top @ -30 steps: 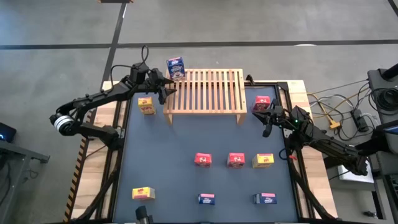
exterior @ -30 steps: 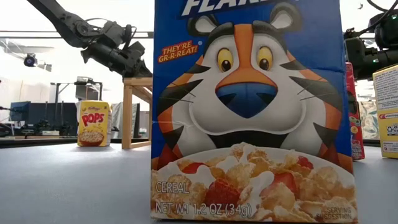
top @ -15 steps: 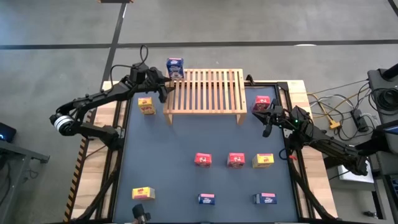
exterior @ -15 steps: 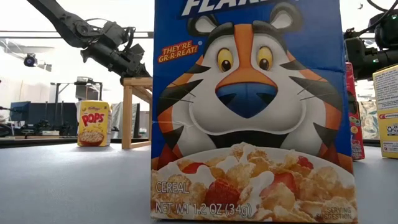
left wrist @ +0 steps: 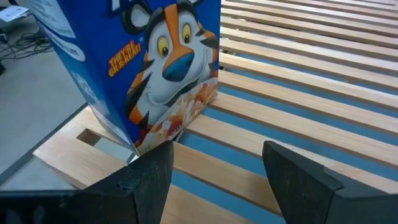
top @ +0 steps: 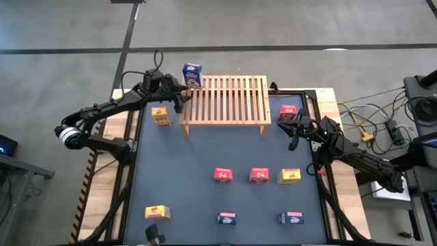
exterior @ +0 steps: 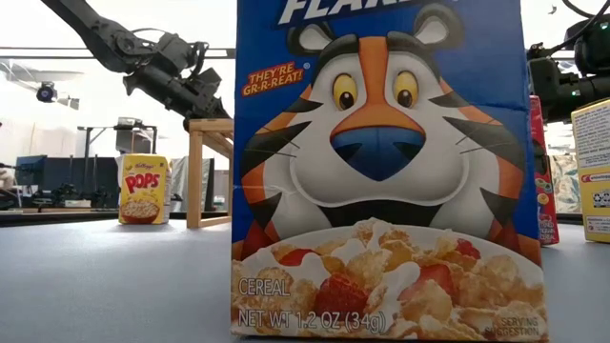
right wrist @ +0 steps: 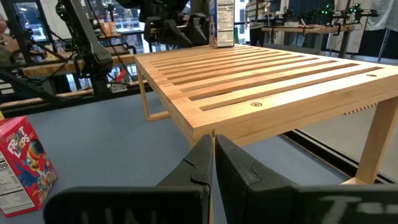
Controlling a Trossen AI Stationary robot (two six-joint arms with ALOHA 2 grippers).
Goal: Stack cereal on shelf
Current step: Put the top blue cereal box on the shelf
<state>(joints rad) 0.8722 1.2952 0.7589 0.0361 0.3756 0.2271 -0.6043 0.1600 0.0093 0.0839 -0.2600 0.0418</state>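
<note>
Left gripper (top: 179, 98): upper left of the overhead frame, at the shelf's left end. Fingers (left wrist: 149, 177) spread wide, holding nothing.

Blue box (top: 192, 74): upright on the shelf's upper-left corner, already released. In the wrist view (left wrist: 140, 68) it stands just ahead of the open jaws, a slight gap showing between its base and the fingertips, front label facing the camera, long axis vertical.

Shelf (top: 229, 99): slatted wooden top, upper centre of the overhead frame; otherwise bare.

Yellow box (top: 160, 115): on the table mat just below and left of the left gripper, beside the shelf's left leg. Nearest unstacked item to this arm, lying back toward the arm's own side and lower than the slats.

Right gripper (top: 295, 131): right of the shelf's right leg, fingers pressed together, empty. Red box (top: 287, 113) just above it in the frame; contact between the two probably absent, though the overhead view is coarse there.

Remaining stock, lower half of frame: two red, two yellow and two blue boxes on the mat, well apart from both arms.
</note>
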